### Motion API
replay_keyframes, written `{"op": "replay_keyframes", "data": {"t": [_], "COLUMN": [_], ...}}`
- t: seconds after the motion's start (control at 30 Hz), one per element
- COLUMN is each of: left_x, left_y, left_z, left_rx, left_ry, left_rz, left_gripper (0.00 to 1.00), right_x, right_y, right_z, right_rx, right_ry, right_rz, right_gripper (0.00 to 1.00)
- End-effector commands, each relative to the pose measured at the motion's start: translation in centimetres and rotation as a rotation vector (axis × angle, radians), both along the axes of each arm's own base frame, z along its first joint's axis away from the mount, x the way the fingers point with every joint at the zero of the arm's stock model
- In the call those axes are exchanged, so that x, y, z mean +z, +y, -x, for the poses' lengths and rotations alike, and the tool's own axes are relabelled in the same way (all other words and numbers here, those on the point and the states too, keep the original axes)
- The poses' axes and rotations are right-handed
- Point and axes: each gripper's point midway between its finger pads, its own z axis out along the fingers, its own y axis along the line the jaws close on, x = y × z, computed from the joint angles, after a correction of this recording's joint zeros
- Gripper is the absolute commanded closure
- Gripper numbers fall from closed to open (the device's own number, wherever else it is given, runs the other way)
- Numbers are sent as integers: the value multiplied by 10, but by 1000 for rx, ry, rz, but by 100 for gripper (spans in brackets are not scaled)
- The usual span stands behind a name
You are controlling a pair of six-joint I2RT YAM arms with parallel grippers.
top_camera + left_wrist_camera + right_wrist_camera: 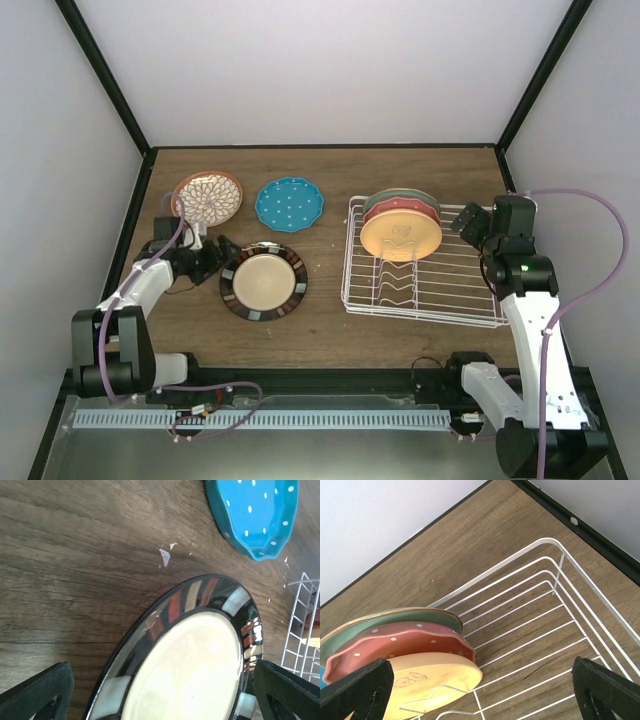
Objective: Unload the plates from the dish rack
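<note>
The white wire dish rack stands right of centre and holds three upright plates: a pale green one at the back, a red-pink dotted one, and a printed pale yellow one in front. On the table lie a petal-patterned plate, a teal dotted plate and a tan dark-rimmed plate. My left gripper is open at the left rim of the tan plate, with its fingers still above it. My right gripper is open and empty, right of the racked plates.
The rack's front rows of tines hold nothing. In the right wrist view the rack's wires and its far rim run close to the table's black right edge. The teal plate lies just beyond the tan plate.
</note>
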Motion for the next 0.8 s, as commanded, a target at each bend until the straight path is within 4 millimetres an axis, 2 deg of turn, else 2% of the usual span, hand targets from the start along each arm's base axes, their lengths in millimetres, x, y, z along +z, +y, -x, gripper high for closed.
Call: {"op": "replay_keyframes", "data": {"t": [0.0,0.03,0.07,0.17,0.23,0.33,0.4,0.53,0.67,0.77], "left_x": [53,78,118,197,240,276,287,281,268,248], "left_y": [-3,-4,-10,-35,-63,-128,-180,-273,-338,-367], "left_z": [-36,-55,-79,-128,-151,-166,-161,-126,-75,-46], "left_rx": [-66,-84,-124,-236,-324,-516,-665,-923,-1124,-1230], "left_ry": [-194,-271,-391,-634,-767,-915,-997,-1121,-1252,-1323], "left_rz": [-70,-90,-120,-198,-234,-253,-266,-284,-324,-393], "left_gripper": [0,0,0,0,0,0,0,5,20,31], "right_x": [4,4,3,1,1,5,8,16,21,22], "right_y": [-3,-2,-1,3,5,5,4,0,-4,-7], "right_z": [0,-1,-3,-7,-10,-12,-11,-4,9,16], "right_rx": [-16,-12,-9,1,7,9,4,-14,-37,-50], "right_ry": [-13,-12,-12,-15,-22,-34,-43,-53,-63,-59], "right_rz": [-3,-7,-14,-38,-49,-50,-45,-28,-12,0], "right_gripper": [0,0,0,0,0,0,0,0,0,0]}}
